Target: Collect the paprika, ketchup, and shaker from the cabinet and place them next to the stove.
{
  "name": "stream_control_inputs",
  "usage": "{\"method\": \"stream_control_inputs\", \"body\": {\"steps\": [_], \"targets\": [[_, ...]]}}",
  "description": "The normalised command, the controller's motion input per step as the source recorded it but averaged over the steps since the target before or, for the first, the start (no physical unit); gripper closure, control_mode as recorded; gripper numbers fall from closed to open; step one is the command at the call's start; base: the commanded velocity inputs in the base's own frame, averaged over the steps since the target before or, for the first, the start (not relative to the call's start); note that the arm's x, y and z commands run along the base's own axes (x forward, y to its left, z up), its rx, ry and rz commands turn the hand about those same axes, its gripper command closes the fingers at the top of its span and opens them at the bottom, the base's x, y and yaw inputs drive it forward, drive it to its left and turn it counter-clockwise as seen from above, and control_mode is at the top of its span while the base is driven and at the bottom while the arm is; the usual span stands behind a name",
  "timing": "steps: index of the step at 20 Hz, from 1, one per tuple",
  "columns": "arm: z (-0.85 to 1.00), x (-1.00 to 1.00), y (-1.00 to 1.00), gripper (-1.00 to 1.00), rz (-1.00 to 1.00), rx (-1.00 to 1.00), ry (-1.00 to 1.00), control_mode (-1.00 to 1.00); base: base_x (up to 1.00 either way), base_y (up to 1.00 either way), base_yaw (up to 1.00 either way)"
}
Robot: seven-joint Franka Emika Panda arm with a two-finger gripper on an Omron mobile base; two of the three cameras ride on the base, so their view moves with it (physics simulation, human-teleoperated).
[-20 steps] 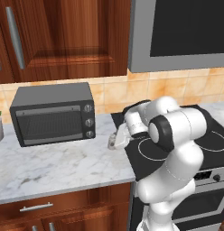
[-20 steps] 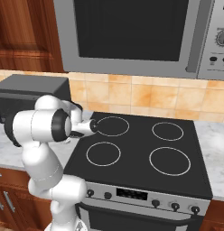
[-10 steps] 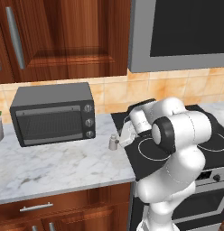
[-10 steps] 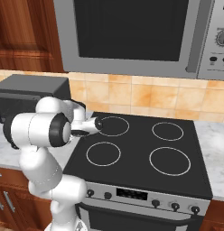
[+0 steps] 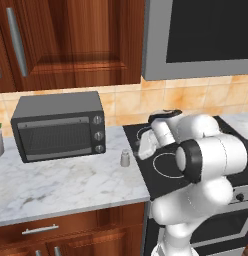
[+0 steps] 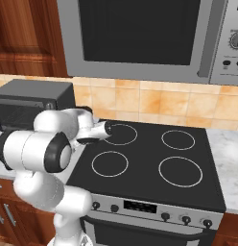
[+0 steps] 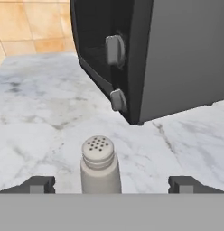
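The shaker (image 5: 125,158), small and pale grey with a perforated top, stands upright on the marble counter just left of the stove (image 5: 148,176). My gripper (image 5: 142,149) hangs over the black cooktop's left edge, a little to the right of the shaker and apart from it. In the hand view the shaker (image 7: 99,164) stands in line with my open gripper (image 7: 112,184), ahead of the two dark fingertips (image 7: 39,184) and touched by neither. The stove (image 6: 145,158) shows four white rings. The paprika and the ketchup are out of view.
A dark countertop oven (image 5: 58,132) sits against the tiled wall behind and left of the shaker, its knobs (image 7: 114,49) close in the hand view. A built-in microwave (image 6: 140,33) hangs above the stove. Wooden wall doors with bar handles (image 5: 13,40) fill the upper left.
My gripper has drawn back to the right from the shaker, uncovering it. The shaker stays standing on the counter beside the stove.
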Motion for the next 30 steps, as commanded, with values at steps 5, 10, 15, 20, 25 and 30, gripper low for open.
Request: {"method": "stream_control_inputs", "body": {"steps": [5, 10, 15, 20, 25, 30], "targets": [[0.38, -0.73, -0.02, -1.0, 0.0, 0.0, -0.03, -1.0, 0.0, 0.0, 0.0], [0.54, -0.91, 0.0, -1.0, -0.01, 0.0, -0.03, -1.0, 0.0, 0.0, 0.0], [0.79, -0.88, 0.0, -1.0, -0.05, 0.02, 0.0, -1.0, 0.0, 0.0, 0.0], [0.78, -0.76, 0.0, -1.0, -0.07, 0.03, 0.02, -1.0, 0.0, 0.0, 0.0], [0.67, -0.74, 0.0, -1.0, -0.08, 0.03, 0.09, -1.0, 0.0, 0.0, 0.0], [0.63, -0.67, 0.0, -1.0, -0.09, 0.04, 0.15, -1.0, 0.0, 0.0, 0.0]]}}
